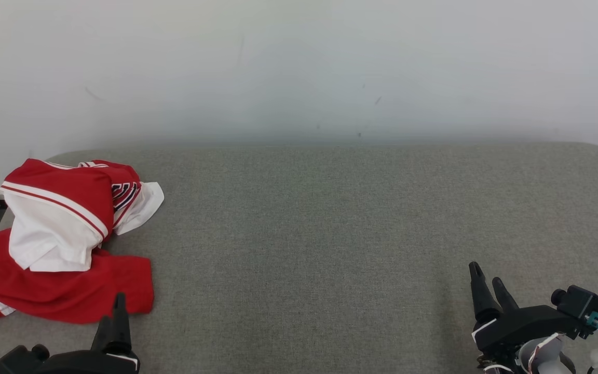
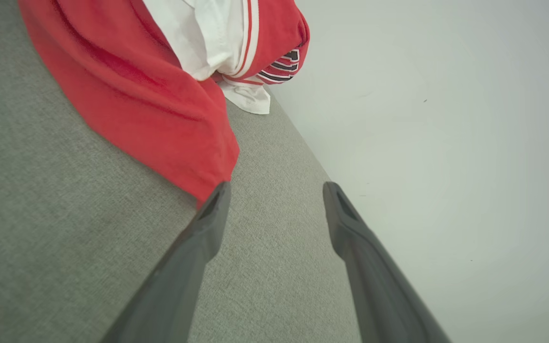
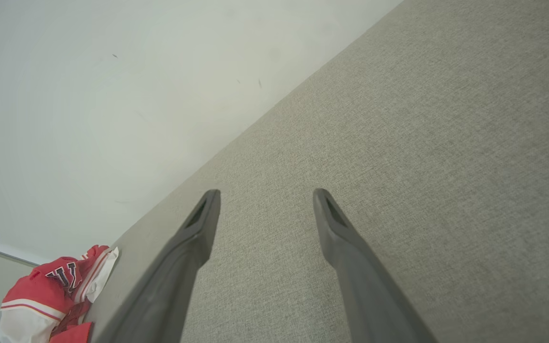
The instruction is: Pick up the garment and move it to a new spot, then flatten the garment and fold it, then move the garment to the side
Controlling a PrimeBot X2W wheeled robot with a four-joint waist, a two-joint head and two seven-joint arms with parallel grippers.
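Garment (image 1: 60,244) lay crumpled in a red and white heap at the far left end of the grey fabric-covered surface (image 1: 330,234). Its white lining was turned outward over a red panel, with striped trim and dark lettering showing near the top. It was held by neither gripper.

The left gripper (image 1: 113,311) sat just beside the heap's near red edge with its two dark fingers spread apart. In the left wrist view one fingertip (image 2: 219,195) overlapped that edge, though contact could not be told. The right gripper (image 1: 486,275) rested well apart from the cloth at the lower right, over bare grey fabric, with its fingers likewise parted. A pale wall (image 1: 299,67) rose behind the surface.
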